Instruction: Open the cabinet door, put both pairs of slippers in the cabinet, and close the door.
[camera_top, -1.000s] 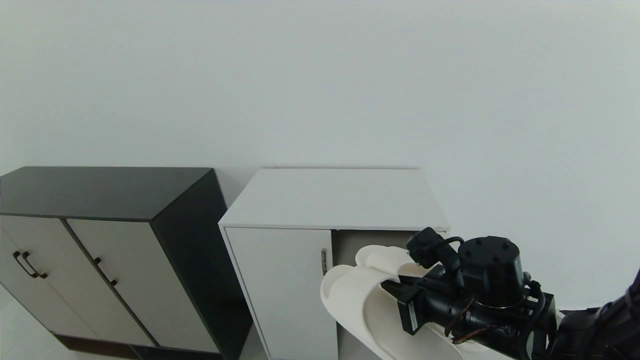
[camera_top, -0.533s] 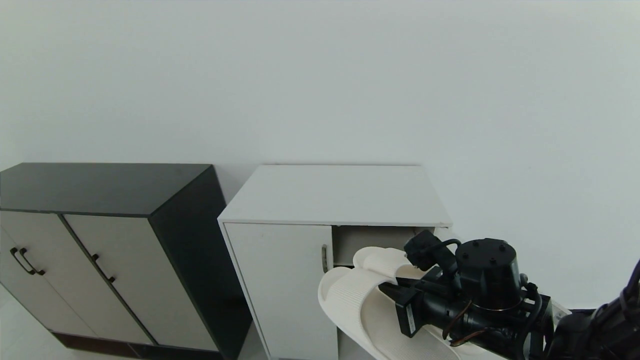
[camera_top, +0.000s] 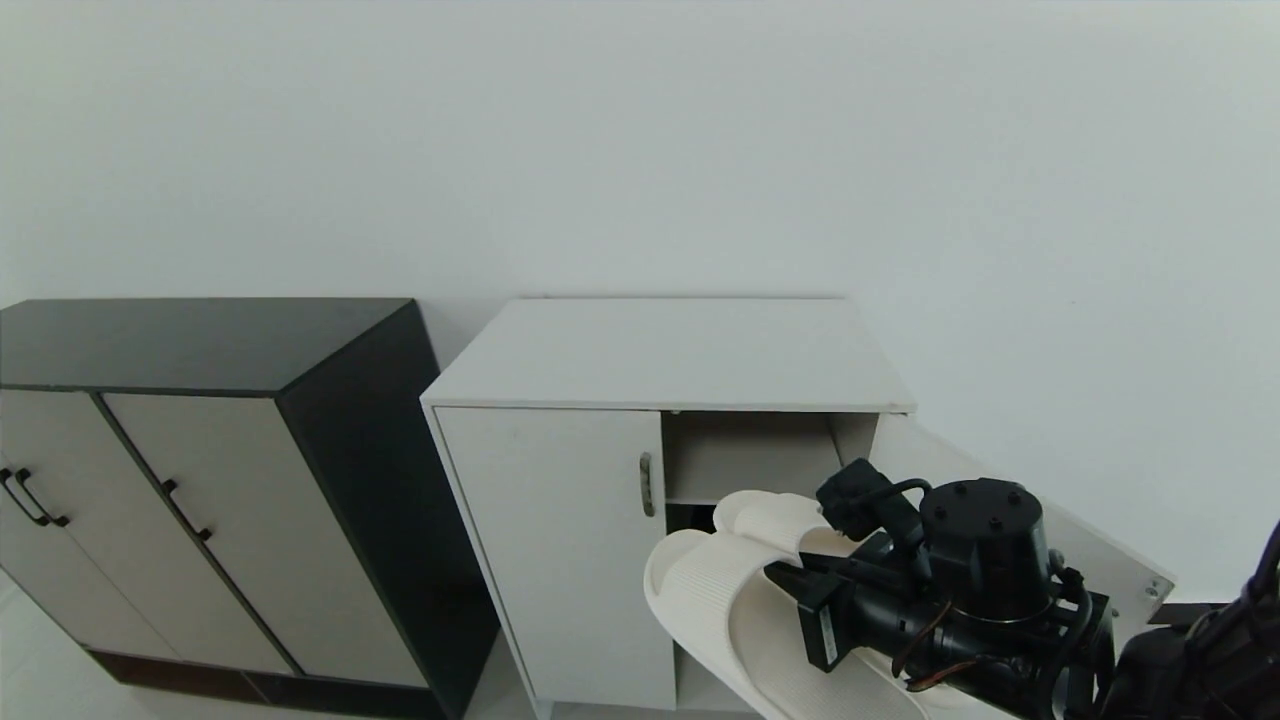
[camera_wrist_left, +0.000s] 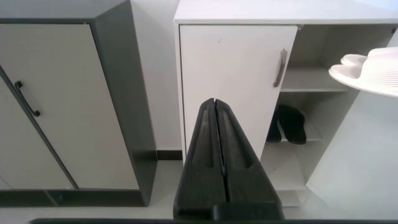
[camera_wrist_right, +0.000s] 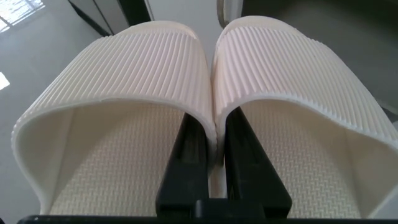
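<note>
A: Where was the cream pair of slippers?

B: In the right tool, side by side, toes pointing toward the white cabinet. Its two black fingers were clamped on the touching inner walls of the pair, one finger inside each slipper. The pair hung in the air just in front of the cabinet's open right half, on the near side.

A: And the left tool?

B: Pressed closed on nothing, facing the closed left door.

A: What else was around?

B: The right door stood swung out to the right. Inside were a pale shelf and, lower down, a black pair of slippers lying on another shelf. A dark cabinet with three beige doors stood just left of the white one.

A: Textures?

B: The cream straps were broad, rounded and finely ribbed, the footbeds had a small diamond pattern, and the cabinet panels were flat and smooth, with a slim metal handle.
</note>
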